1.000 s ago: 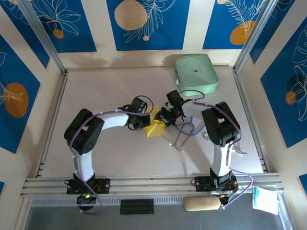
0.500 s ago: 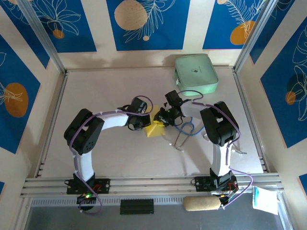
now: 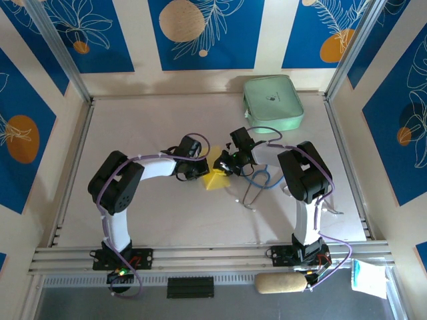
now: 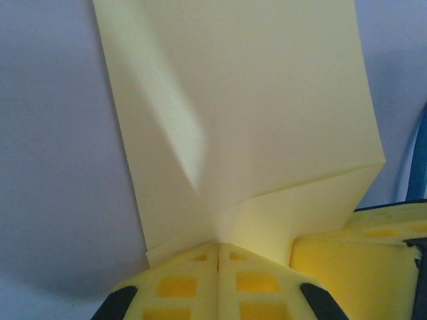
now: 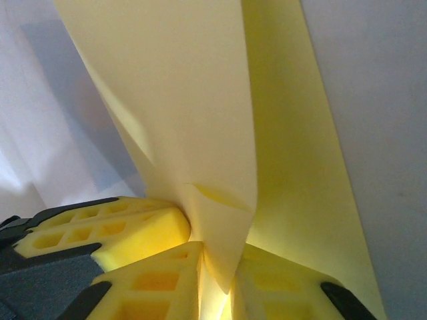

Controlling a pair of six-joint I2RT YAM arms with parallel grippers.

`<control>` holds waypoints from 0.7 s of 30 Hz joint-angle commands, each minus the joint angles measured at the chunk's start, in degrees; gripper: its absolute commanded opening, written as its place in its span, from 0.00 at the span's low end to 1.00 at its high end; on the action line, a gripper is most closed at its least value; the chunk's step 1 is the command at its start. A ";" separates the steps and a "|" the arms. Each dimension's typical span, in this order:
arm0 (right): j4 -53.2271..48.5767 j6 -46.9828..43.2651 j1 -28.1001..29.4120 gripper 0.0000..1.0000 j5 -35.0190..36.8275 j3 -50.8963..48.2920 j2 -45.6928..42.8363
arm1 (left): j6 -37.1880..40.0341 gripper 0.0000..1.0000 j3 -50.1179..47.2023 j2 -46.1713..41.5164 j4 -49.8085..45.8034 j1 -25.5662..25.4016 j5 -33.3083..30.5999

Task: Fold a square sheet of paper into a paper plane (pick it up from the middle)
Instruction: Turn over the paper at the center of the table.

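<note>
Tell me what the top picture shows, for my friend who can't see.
Two robot arms meet mid-table, the left gripper pinching a yellow paper and the right gripper closing on it. A blue stethoscope lies by the right arm; a mint-green case sits at the far right.

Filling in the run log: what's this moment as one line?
left gripper: shut on paper | right gripper: closing on paper | paper: creased, held by left gripper | case: far right, untouched
</note>
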 commanded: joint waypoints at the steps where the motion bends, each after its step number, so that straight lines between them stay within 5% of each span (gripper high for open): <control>1: 0.24 -1.25 0.46 0.15 -1.45 -0.42 -0.67 | -0.74 0.04 -1.63 1.00 -3.77 0.77 -0.32; 8: 1.89 -2.76 0.40 0.06 -1.02 -0.79 -3.01 | -1.42 0.20 -1.84 -6.92 -3.83 3.29 2.42; 21: 12.68 3.45 -2.06 0.05 -15.76 0.08 -8.92 | -15.22 0.85 -22.45 -28.84 19.92 8.16 11.09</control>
